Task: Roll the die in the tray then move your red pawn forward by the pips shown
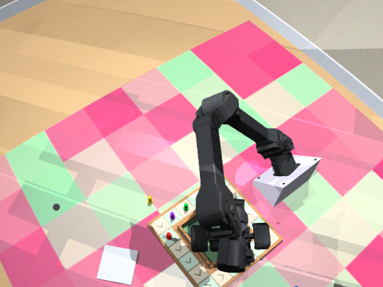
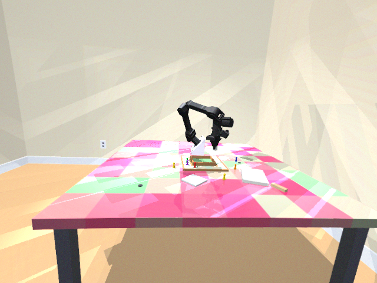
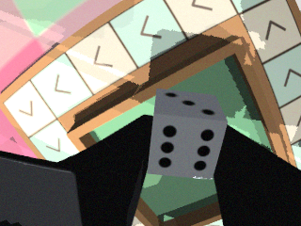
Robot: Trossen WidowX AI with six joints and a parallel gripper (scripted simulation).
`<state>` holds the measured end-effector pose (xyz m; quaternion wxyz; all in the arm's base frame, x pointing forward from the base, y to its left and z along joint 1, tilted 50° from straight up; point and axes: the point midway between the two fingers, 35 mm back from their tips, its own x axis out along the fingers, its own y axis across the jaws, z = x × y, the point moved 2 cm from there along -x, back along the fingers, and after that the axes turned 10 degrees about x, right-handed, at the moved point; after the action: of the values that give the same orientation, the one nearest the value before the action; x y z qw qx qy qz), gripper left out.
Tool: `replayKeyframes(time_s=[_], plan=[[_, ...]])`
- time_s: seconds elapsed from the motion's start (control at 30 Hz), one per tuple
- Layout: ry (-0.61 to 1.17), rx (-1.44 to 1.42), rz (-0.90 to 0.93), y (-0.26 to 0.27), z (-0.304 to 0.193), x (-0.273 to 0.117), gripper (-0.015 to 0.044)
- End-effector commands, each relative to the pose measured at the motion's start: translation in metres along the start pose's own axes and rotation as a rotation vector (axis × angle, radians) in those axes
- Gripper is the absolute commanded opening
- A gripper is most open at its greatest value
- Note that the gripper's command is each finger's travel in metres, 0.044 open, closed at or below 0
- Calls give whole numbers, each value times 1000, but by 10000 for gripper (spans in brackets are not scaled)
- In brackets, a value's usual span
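Note:
My gripper [image 2: 214, 148] [image 3: 182, 129] is shut on the die [image 3: 182, 147], holding it above the tray [image 1: 189, 241] [image 2: 204, 164] [image 3: 188, 56]. In the wrist view a six-pip face and a three-pip face of the die show; its other faces are hidden. The green-floored tray stands in the middle of the board [image 1: 189, 260] [image 2: 205, 170], whose squares carry arrows. The red pawn [image 1: 169, 236] [image 2: 194, 165] stands upright on the board, one square from its left corner in the top view. The arm hides part of the board and tray there.
A purple pawn [image 1: 172, 215] and a green pawn [image 1: 185, 206] stand on board squares near the red one. Off the board are yellow pawns [image 1: 149, 200] [image 2: 224, 176], an orange pawn [image 2: 235, 166], a blue pawn [image 2: 235, 158], white slabs [image 1: 117, 265] [image 2: 254, 177], a wooden stick [image 2: 279, 187] and dark discs [image 1: 55, 207] [image 2: 239, 162].

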<state>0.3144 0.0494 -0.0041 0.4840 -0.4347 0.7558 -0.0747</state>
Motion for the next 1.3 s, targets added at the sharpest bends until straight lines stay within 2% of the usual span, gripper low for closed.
replayKeyframes(time_s=[0.0, 0.6, 0.77, 1.27], plan=[[-1, -99, -5, -8, -11, 3, 0], [13, -606, -9, -36, -68, 23, 0], [11, -625, -4, -37, -70, 24, 0], [-343, -613, 315, -34, -80, 40, 0]])
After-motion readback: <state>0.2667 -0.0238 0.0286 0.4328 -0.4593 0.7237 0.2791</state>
